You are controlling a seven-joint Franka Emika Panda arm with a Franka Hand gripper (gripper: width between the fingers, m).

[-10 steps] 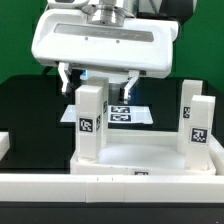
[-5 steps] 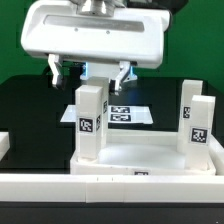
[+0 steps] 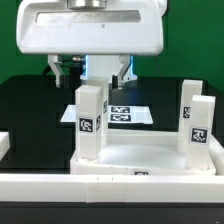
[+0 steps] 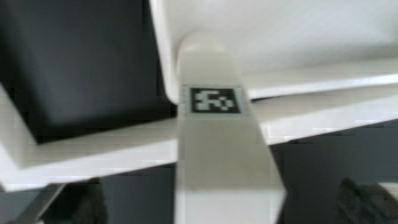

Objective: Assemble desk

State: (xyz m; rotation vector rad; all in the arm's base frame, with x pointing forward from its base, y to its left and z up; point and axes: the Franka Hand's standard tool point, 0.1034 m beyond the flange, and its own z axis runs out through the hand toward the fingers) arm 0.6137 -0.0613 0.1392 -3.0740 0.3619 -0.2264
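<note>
Surface: black table, green backdrop.
Desk: tabletop lies flat near the front rail; you see legs standing upright in it.
Gripper: above the left legs, jaws spread, holding nothing.
Marker board: behind the desk.

Work surface: black table, matte, seen in the exterior view behind and to 9 o'clock of the parts.

Directly on it:
- Marker board, flat white sheet with black tags, lying at the centre of the table, partly hidden behind a leg.
- Tabletop panel, white, raised rim, lying flat toward 6 o'clock of the marker board. 4 tagged legs stand upright on it.
- Border rail, long, white, along the near edge at 6 o'clock.
- Second white rail piece at 9 o'clock, cut off by the frame edge.

Wrist view: dark table beside white panel surfaces.
</note>
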